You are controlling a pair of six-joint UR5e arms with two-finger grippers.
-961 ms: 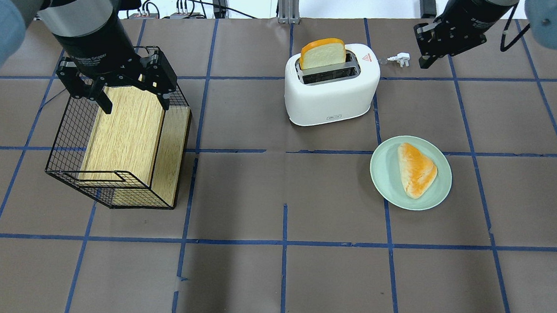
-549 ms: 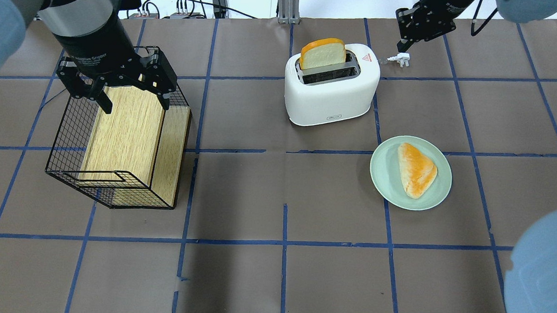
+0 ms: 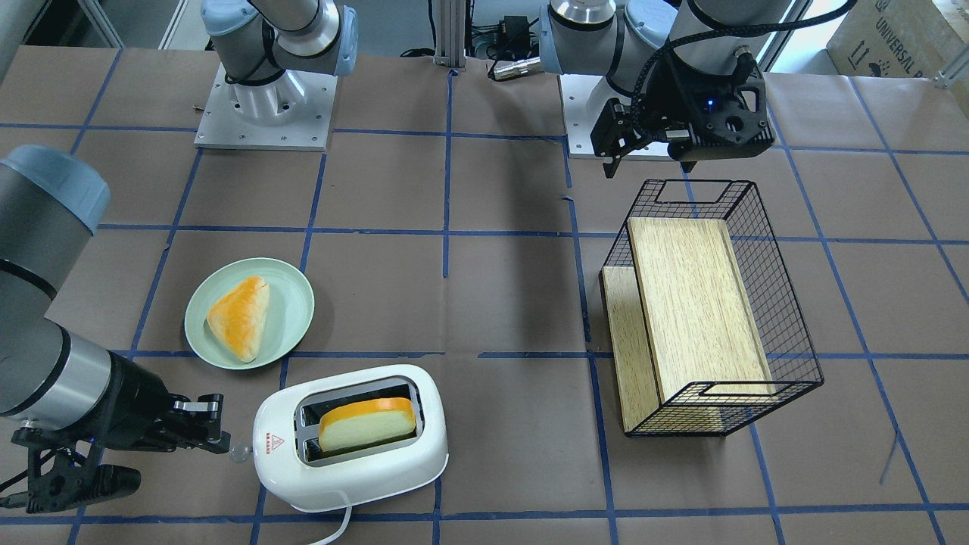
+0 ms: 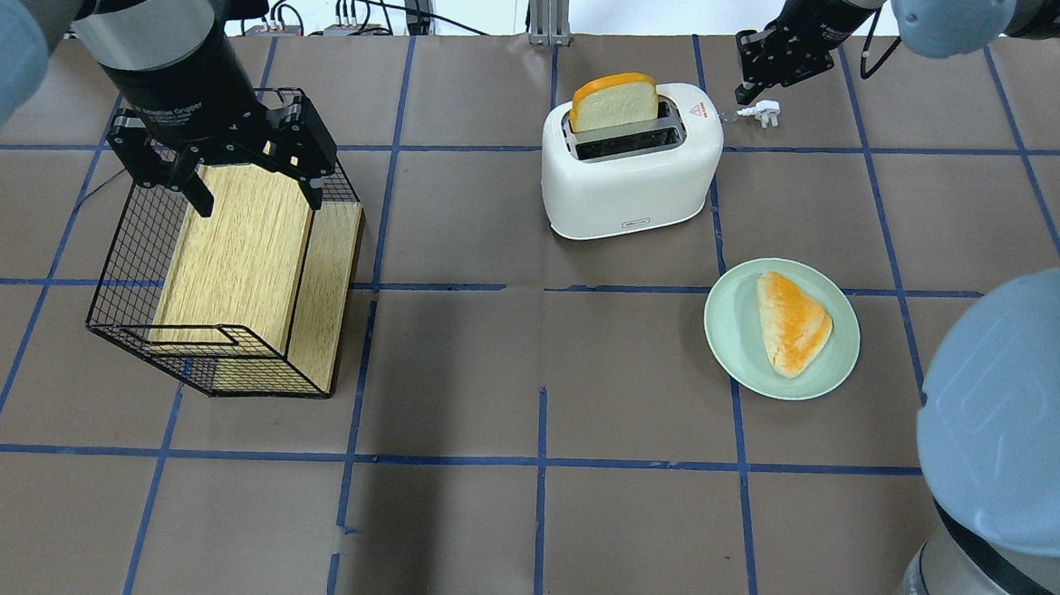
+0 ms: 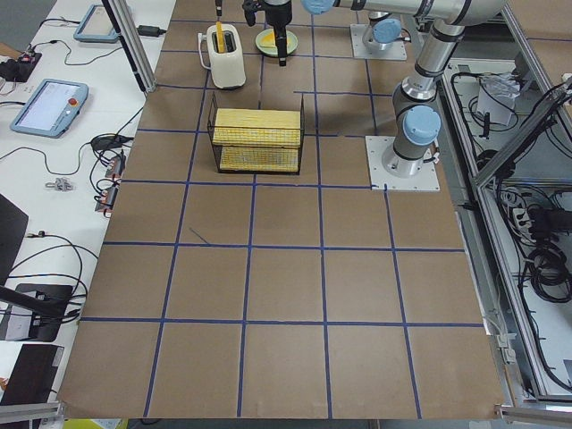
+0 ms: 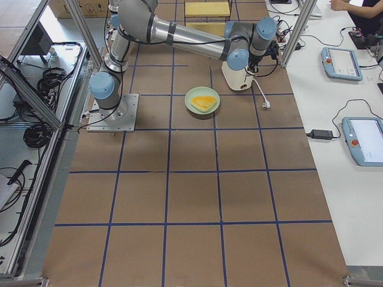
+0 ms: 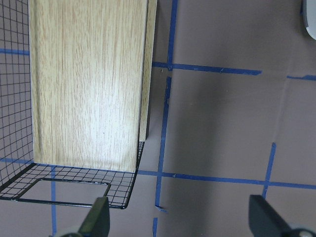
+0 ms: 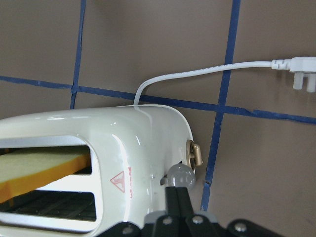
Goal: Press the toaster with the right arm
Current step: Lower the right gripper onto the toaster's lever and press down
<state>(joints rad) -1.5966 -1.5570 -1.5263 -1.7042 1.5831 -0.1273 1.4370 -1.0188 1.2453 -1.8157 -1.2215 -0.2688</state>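
The white toaster (image 4: 627,171) stands at the far middle of the table with a slice of bread (image 4: 615,101) upright in its back slot. It also shows in the front view (image 3: 356,462) and the right wrist view (image 8: 148,143). My right gripper (image 4: 746,89) is shut and empty, just off the toaster's right end. In the right wrist view its joined fingertips (image 8: 177,193) sit right beside the clear knob (image 8: 180,175); I cannot tell if they touch. My left gripper (image 4: 228,173) is open and empty above the wire basket (image 4: 133,249).
A green plate (image 4: 729,344) with a triangular bun (image 4: 792,322) lies in front of the toaster. The toaster's white plug (image 4: 762,113) lies off to the side of my right gripper. The wire basket holds a wooden board (image 4: 242,246). My right arm's elbow (image 4: 1014,404) looms at the near right.
My right gripper has moved left to the toaster's knob end. The right arm's elbow has swung into view at the near right. The left arm has not moved.
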